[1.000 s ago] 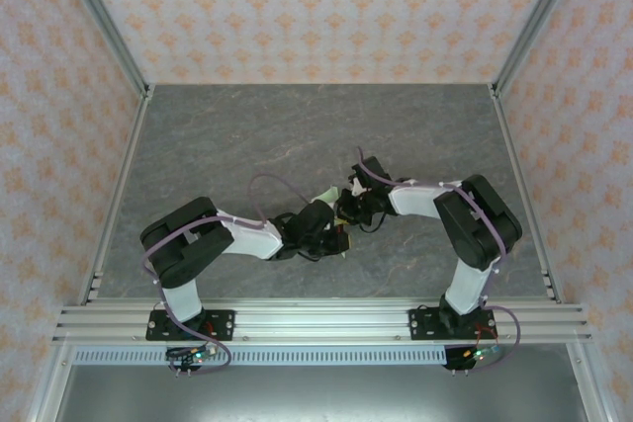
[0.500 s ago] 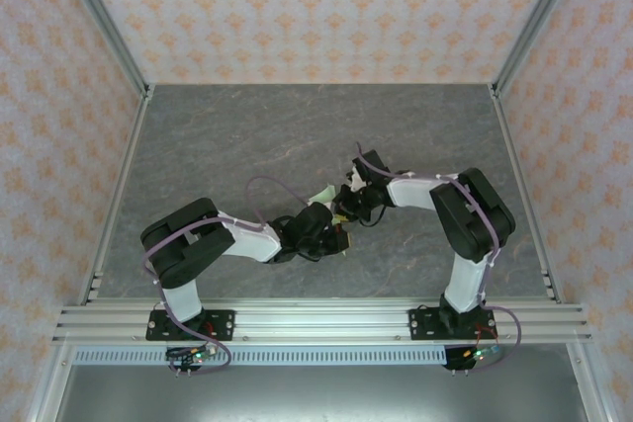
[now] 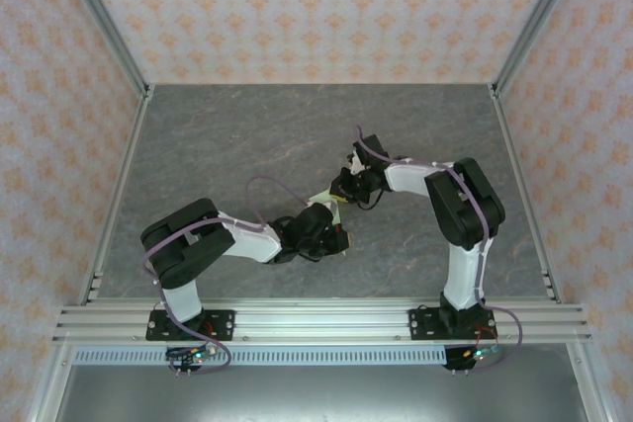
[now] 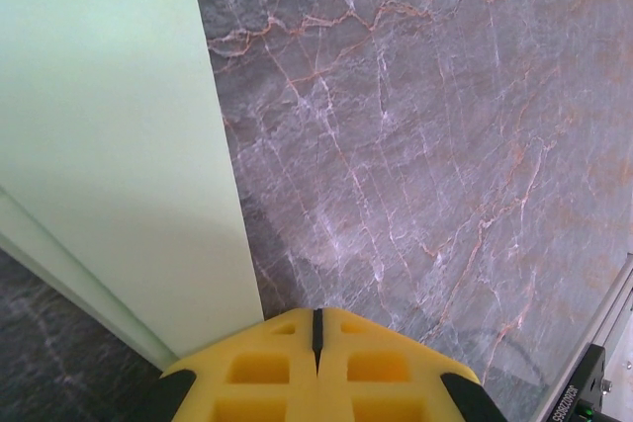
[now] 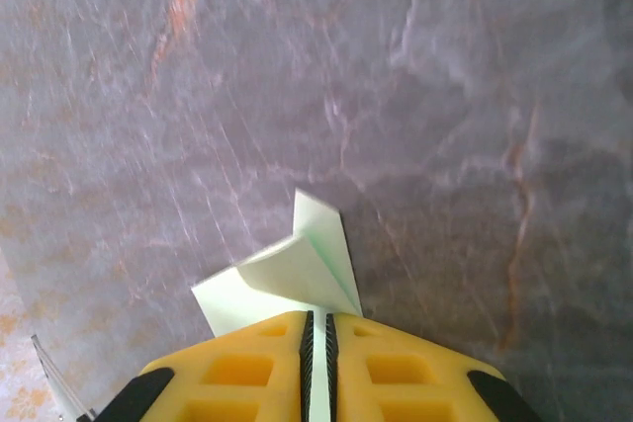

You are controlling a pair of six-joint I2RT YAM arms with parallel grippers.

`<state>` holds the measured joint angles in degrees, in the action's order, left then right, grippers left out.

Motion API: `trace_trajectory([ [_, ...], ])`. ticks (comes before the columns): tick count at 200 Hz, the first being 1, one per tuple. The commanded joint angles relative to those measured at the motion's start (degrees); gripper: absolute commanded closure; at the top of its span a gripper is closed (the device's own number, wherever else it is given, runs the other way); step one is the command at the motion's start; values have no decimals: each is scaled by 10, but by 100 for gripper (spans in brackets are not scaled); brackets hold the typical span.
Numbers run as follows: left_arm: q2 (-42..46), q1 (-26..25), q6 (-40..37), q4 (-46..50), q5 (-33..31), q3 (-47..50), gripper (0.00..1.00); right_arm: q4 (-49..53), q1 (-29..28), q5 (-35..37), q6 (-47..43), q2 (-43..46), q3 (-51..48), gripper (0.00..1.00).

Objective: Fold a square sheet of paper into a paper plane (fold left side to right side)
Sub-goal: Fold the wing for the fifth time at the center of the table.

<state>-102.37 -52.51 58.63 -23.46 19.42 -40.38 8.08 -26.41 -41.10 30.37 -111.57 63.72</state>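
**Both pincers on the green paper, mid-table**

The table [image 3: 247, 135] is dark grey stone-look, veined with pale and rusty lines, walled in by cream panels [image 3: 297, 7] with a small orange motif and edged with metal rails [image 3: 316, 323].

The paper [image 3: 321, 201] sits near the middle of the table, between my two wrists. It is thin, matt, pale green and unmarked. From my left wrist it is a broad flat panel with one long straight edge, and a second layer shows along its lower left border. From my right wrist it is a small creased piece with a sharp pointed flap.

My right pincer [image 5: 318, 328] is opening around the paper, a green sliver showing between its yellow, blocky pads [image 5: 247, 368]. My left pincer [image 4: 316, 328] has its pads pressed together. The paper's edge runs in under the left one, but I cannot tell whether it is pinched.
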Motion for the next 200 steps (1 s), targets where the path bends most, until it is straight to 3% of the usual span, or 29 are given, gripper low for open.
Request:
trace_trajectory([
  [1,-13,-15,3,81,4,21,100,-5,10,51,-20,-20,29,84],
  [116,-1,-18,4,69,9,22,100,38,31,64,-45,-76,146,84],
  [168,48,-18,-24,73,10,14,100,39,34,79,-71,83,45,82],
  [200,58,-18,-31,62,11,27,100,-30,32,5,-34,172,-97,93],
])
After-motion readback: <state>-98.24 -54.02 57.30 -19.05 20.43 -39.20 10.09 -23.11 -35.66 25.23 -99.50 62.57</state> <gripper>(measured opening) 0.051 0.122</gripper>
